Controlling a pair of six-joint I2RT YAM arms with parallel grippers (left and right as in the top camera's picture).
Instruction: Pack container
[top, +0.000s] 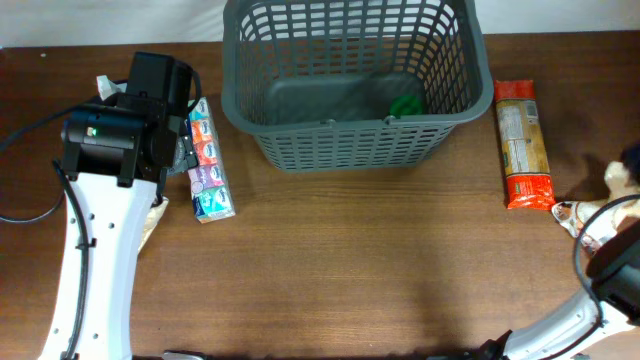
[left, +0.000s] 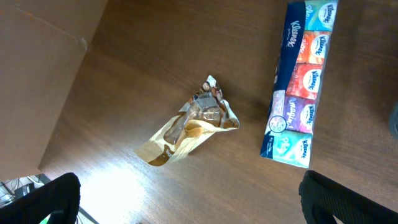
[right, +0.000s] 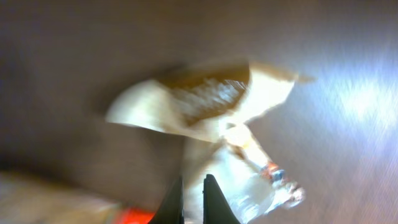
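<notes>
The dark grey basket (top: 352, 135) stands at the back centre, with a green item (top: 406, 104) on its floor. My left gripper (left: 189, 199) is open and empty, hovering above a crumpled brown-and-clear snack wrapper (left: 191, 123) and left of a Kleenex tissue multipack (left: 297, 81); the multipack also shows in the overhead view (top: 208, 162). My right gripper (right: 193, 200) is shut and empty, above a crinkled cream-and-clear snack bag (right: 211, 118), which shows at the table's right edge in the overhead view (top: 582, 214). The right wrist view is blurred.
A long orange packet (top: 523, 142) lies right of the basket, close to the snack bag. The left arm's body (top: 125, 125) covers most of the wrapper from above. Black cables run along the far left edge.
</notes>
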